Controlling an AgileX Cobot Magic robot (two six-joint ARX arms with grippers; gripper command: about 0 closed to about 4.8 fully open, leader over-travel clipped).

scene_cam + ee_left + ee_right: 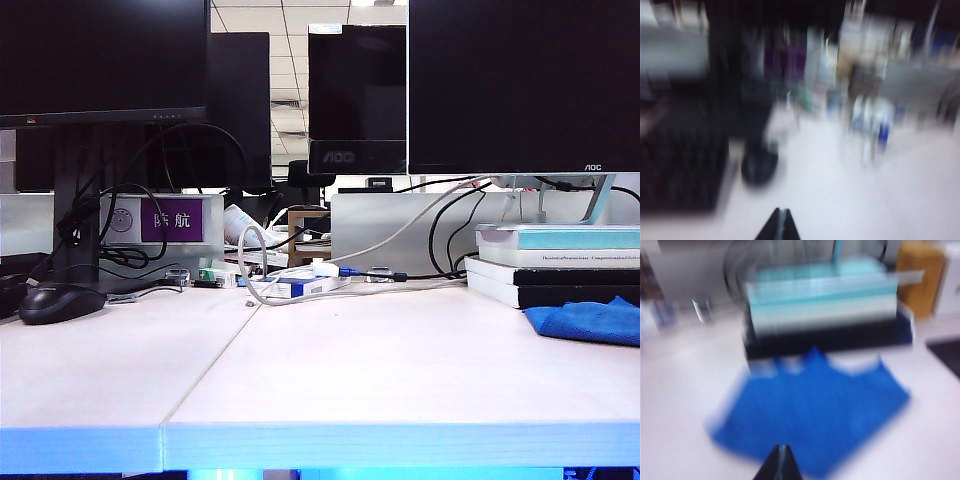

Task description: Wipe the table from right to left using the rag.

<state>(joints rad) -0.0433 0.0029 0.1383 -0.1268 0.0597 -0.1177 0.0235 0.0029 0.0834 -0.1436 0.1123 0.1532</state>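
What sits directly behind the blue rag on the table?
Behind the rag is a stack of books, a pale teal one on top, carrying a monitor's stand. The table under the rag is bare. The closed right gripper hangs in front of the rag.

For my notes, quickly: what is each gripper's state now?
Left gripper: shut, holding nothing, above the table.
Right gripper: shut, empty, above the rag.
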